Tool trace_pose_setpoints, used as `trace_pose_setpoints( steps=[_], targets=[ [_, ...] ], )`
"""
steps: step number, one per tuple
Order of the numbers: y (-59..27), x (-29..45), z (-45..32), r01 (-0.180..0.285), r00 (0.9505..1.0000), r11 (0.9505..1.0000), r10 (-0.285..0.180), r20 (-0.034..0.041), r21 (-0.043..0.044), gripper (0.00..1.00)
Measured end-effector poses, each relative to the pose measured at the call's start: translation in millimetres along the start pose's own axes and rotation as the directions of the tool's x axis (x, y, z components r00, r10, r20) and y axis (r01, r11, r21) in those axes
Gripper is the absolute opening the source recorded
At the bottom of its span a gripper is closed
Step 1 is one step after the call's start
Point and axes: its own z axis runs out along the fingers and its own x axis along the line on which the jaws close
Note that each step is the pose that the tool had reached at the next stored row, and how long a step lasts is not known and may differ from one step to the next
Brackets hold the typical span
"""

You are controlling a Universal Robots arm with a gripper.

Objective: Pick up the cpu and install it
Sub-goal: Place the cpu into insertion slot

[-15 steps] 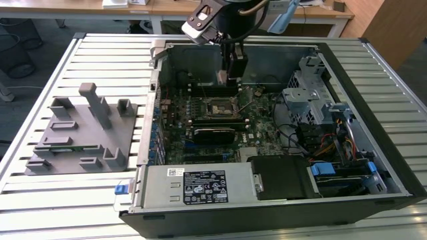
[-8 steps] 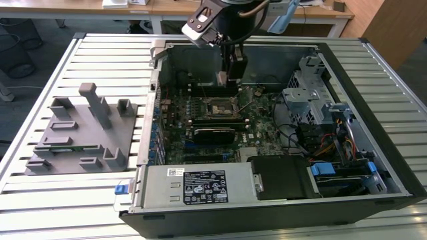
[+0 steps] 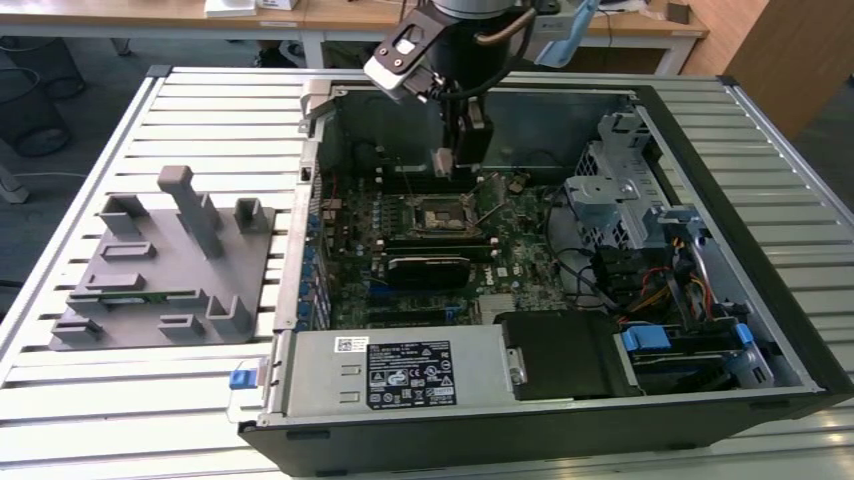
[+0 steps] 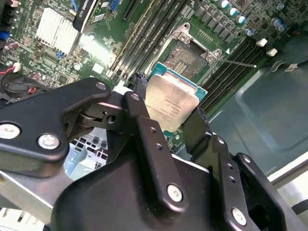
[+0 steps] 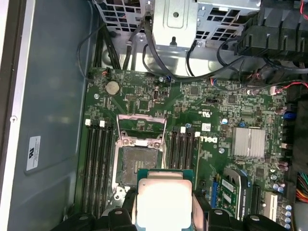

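My gripper (image 3: 458, 160) hangs inside the open computer case (image 3: 694, 130), shut on the cpu (image 4: 171, 103), a flat square chip with a silver top and a green rim. In both wrist views the black fingers (image 4: 197, 126) clamp two opposite edges of the chip. The cpu (image 5: 163, 199) is held in the air above the motherboard (image 5: 211, 103), just beside the open socket (image 5: 137, 166). The socket's metal load plate (image 5: 142, 129) is flipped up and its lever (image 4: 236, 61) is swung out. In the exterior view the socket (image 3: 439, 214) lies below and slightly in front of the gripper.
Memory slots (image 5: 96, 159) flank the socket on both sides, and a silver heatsink (image 5: 249, 143) sits nearby. A drive cage (image 3: 617, 195) with cables fills the case's right side in the exterior view; the power supply (image 3: 400, 370) is at the front. A grey fixture (image 3: 160, 260) stands left of the case.
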Motion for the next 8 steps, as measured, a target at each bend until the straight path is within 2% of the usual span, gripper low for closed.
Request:
trace_pose_setpoints(
  steps=[8],
  targets=[
    [0.3,10.0,14.0,0.000,1.0000,1.0000,0.000,0.0005,0.0000,0.54]
  ],
)
